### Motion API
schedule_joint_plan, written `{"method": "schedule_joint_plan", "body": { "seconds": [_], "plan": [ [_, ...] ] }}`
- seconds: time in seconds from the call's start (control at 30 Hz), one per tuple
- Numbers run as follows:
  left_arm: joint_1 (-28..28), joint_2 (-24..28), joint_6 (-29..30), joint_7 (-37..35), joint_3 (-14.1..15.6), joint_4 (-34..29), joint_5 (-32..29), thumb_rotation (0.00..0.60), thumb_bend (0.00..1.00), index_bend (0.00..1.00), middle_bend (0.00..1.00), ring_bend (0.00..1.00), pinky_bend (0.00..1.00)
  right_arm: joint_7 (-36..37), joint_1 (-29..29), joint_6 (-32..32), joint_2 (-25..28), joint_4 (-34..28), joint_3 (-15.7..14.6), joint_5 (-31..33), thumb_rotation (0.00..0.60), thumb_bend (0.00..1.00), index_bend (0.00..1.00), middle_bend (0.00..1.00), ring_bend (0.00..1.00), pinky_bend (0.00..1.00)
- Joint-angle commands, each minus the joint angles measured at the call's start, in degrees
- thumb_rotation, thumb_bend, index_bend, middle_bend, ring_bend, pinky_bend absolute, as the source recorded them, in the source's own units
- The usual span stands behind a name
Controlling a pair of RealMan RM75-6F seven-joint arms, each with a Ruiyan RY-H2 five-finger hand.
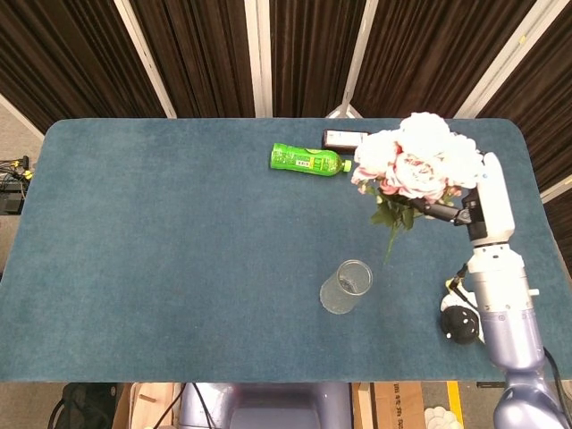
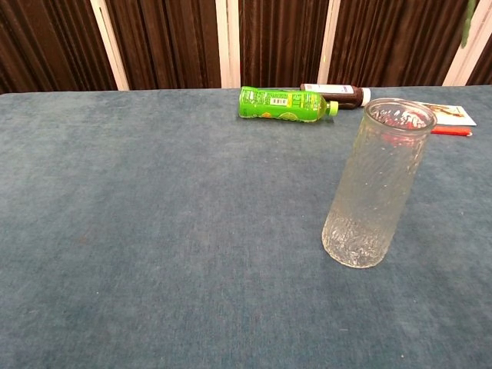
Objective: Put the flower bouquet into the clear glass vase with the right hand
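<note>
My right hand (image 1: pixel 458 211) grips the flower bouquet (image 1: pixel 414 163) high above the table, at the right of the head view. Its pink and white blooms face the camera and the green stems (image 1: pixel 390 234) hang down toward the left. The clear glass vase (image 1: pixel 345 287) stands upright on the blue table, below and left of the stem tips. In the chest view the vase (image 2: pixel 377 184) stands at right of centre, and only a green stem tip (image 2: pixel 468 15) shows at the top right corner. My left hand shows in neither view.
A green bottle (image 1: pixel 308 160) and a dark brown bottle (image 1: pixel 343 138) lie on their sides at the back of the table (image 1: pixel 161 232). A small black and white toy (image 1: pixel 462 320) sits near my right arm. A booklet (image 2: pixel 448 112) and a red pen (image 2: pixel 452 131) lie at back right.
</note>
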Motion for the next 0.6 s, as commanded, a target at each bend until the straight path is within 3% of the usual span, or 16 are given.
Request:
{"method": "schedule_joint_plan", "body": {
  "seconds": [0.03, 0.6],
  "plan": [
    [0.1, 0.1, 0.0, -0.3, -0.3, 0.0, -0.5, 0.6, 0.31, 0.13, 0.0, 0.0, 0.04, -1.1, 0.8, 1.0, -1.7, -0.9, -1.3, 0.3, 0.6, 0.39, 0.52, 0.48, 0.58, 0.13],
    [-0.1, 0.0, 0.0, -0.5, -0.7, 0.2, -0.8, 0.6, 0.31, 0.13, 0.0, 0.0, 0.04, -4.6, 5.0, 3.6, -12.9, 3.5, -5.9, 0.8, 0.6, 0.39, 0.53, 0.49, 0.59, 0.13]
  ]
}}
